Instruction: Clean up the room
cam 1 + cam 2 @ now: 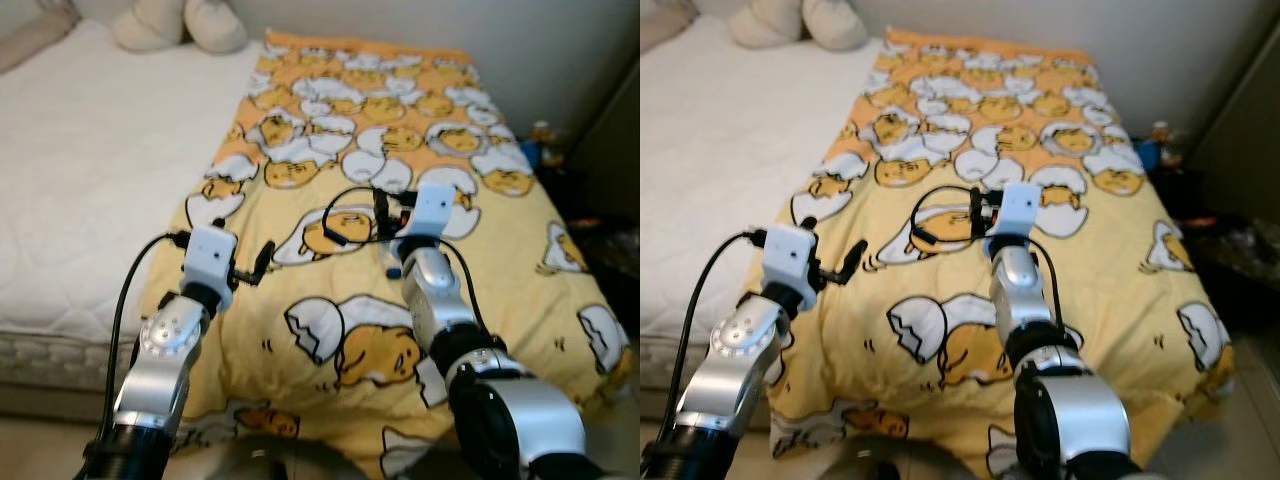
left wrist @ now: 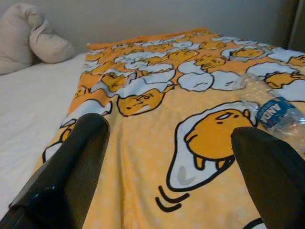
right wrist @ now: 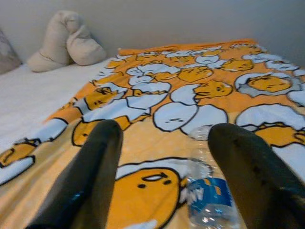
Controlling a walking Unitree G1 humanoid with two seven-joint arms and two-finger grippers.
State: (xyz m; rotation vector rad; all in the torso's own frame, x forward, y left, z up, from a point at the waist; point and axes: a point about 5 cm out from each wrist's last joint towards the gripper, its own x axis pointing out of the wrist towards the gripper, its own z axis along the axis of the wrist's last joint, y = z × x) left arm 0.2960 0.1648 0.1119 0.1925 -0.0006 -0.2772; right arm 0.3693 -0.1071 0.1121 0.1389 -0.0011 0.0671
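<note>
A clear, crumpled plastic water bottle with a blue label [image 3: 206, 199] lies on its side on the yellow blanket printed with egg-yolk characters [image 1: 420, 130], roughly mid-width of the bed and toward its foot edge. It looks empty or nearly so (the walls are dented), so I judge it light, thin-walled and springy; it would buckle under a hard squeeze, and the smooth plastic may slip or roll on the soft cloth. The labelled middle of the body seems the soundest place to take hold, across its width.

The right gripper [image 3: 167, 162] hovers just above the blanket with its two black fingers [image 3: 95, 171] spread wide, the bottle lying between and just ahead of them, untouched. The left gripper [image 2: 167, 167] is near the blanket's left edge beside the white mattress [image 1: 90, 150]; its fingers are also wide apart and hold nothing, the bottle off to its right.
</note>
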